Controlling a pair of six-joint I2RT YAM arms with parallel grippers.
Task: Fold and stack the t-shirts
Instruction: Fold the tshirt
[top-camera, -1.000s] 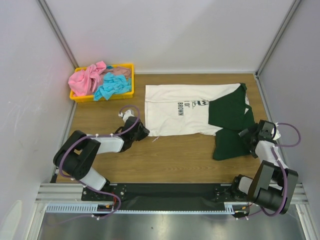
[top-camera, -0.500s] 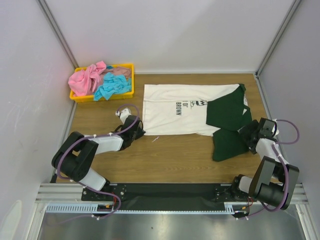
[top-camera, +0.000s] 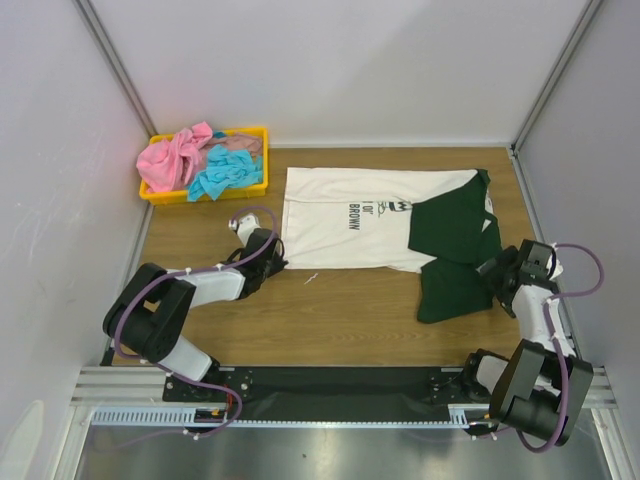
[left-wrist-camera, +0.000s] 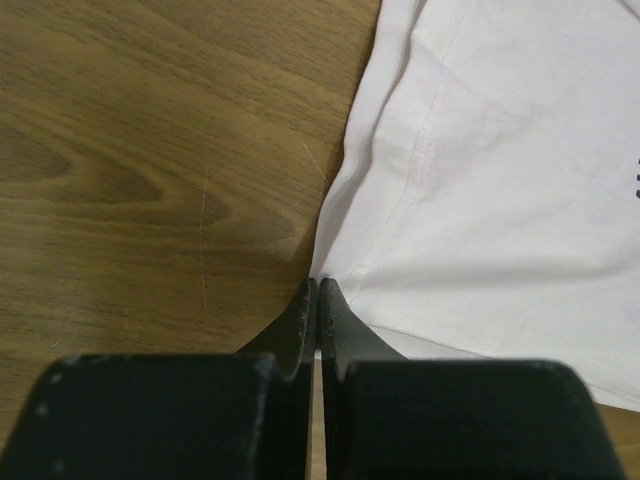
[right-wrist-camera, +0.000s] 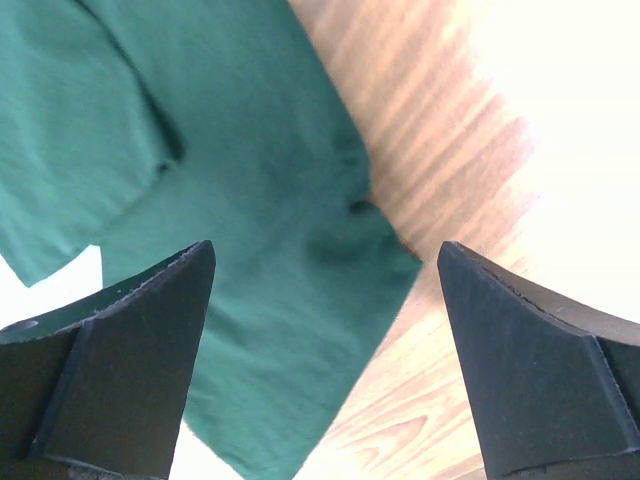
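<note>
The left pincer (left-wrist-camera: 318, 292) is shut tight. Its two tips press together on the corner edge of the white shirt (top-camera: 340, 230) and pinch the cloth there. From this pincer the shirt spreads out flat on the desk (top-camera: 340, 320), away to the right, toward the other pincer. Black letters show on the shirt partway along. On the left of the shut tips there is only bare wood.

The right pincer (top-camera: 497, 272) is wide open and holds nothing. A dark green sleeve (top-camera: 452, 288) of the same shirt lies on the desk just in front of it, and its edge shows between the two spread fingers. The second green part lies a bit beyond, on the white cloth.

Past the left pincer, at the far left of the desk, is a yellow tray (top-camera: 262, 132). A pink shirt (top-camera: 170, 160) and a blue shirt (top-camera: 222, 175) lie bunched up in it.
</note>
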